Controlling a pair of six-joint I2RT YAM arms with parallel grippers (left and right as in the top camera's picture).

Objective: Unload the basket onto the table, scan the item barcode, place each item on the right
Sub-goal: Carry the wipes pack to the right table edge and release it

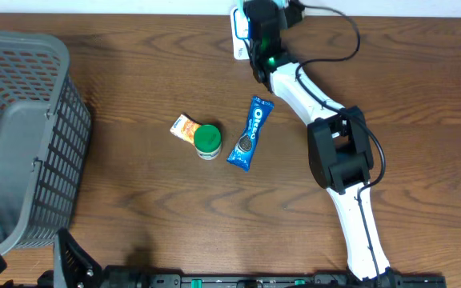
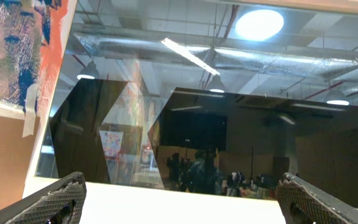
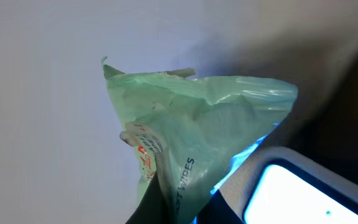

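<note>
The right hand (image 1: 264, 36) is closed on a pale green packet of wipes (image 3: 197, 137), holding it at about 12 o'clock on the counter (image 1: 134, 200), right over the white scanner (image 1: 239, 32) at the far edge; in the right wrist view the packet hangs crumpled just beside the glowing scanner face (image 3: 291, 193). The main risk, as I judge it, is a failed read: the film is creased and bunched where it is pinched, so the barcode (which I cannot find on any visible side) may be folded, turned away or glaring under the light. A soft packet gripped by one edge could also sag or slip if the wrist rotates sharply to present another face. The left hand (image 2: 179, 199) stands wide open and holds nothing, parked near 7 o'clock and looking up at the ceiling, so it offers no support. The Oreo pack (image 1: 249, 134), green-lidded jar (image 1: 208, 141) and small orange packet (image 1: 184, 127) lie mid-counter, well apart from the scanner, with the grey basket (image 1: 22, 136) at 9 o'clock.
</note>
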